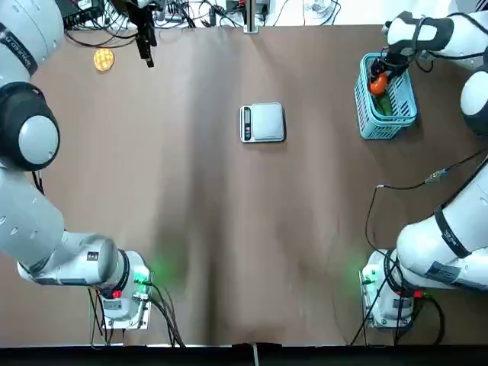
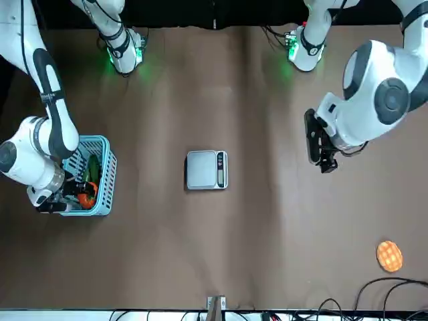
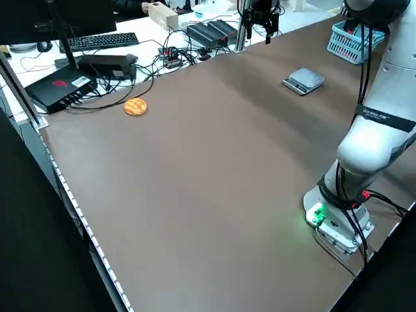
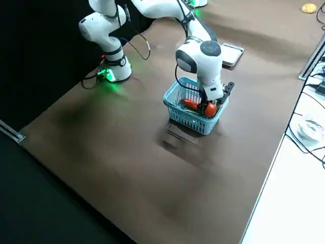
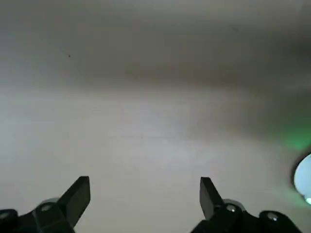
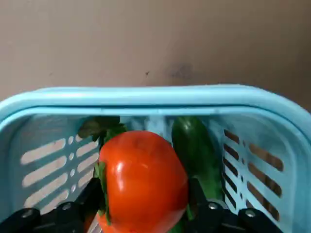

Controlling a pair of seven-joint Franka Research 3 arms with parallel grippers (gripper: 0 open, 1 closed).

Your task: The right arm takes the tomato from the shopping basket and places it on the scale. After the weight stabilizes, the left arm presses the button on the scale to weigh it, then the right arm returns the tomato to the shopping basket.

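The right gripper's fingers point(image 6: 193, 191) were closed in on opposite sides of the tomato point(image 6: 146, 179), apparently gripping it low inside the light-blue shopping basket point(image 6: 155, 97). The fruit sat between the tips of the right gripper point(image 6: 144, 191), its rounded shape offering no clear long axis. A cucumber-like green vegetable point(image 6: 192, 150) lay just beside it, near one fingertip, and an elongated orange-red item point(image 4: 190, 104) showed close by in the right side view, too hidden to identify.

The silver-topped kitchen scale point(image 1: 267, 122) stood well apart, to the robot's left of the basket, its display strip along its left edge. The coming carry, by all appearances, called for a lift clear of the rim before a leftward crossing; a poor hold could let the fruit slip or snag the vegetable.

The left gripper point(image 5: 145, 189), its fingers spread with nothing between them, waited over the table's far left, near a waffle-patterned round item point(image 1: 103, 59). The right hand was plainly the nearer to the fruit. Counted in view: one tomato, one basket, one scale, one green vegetable and one waffle-patterned round.
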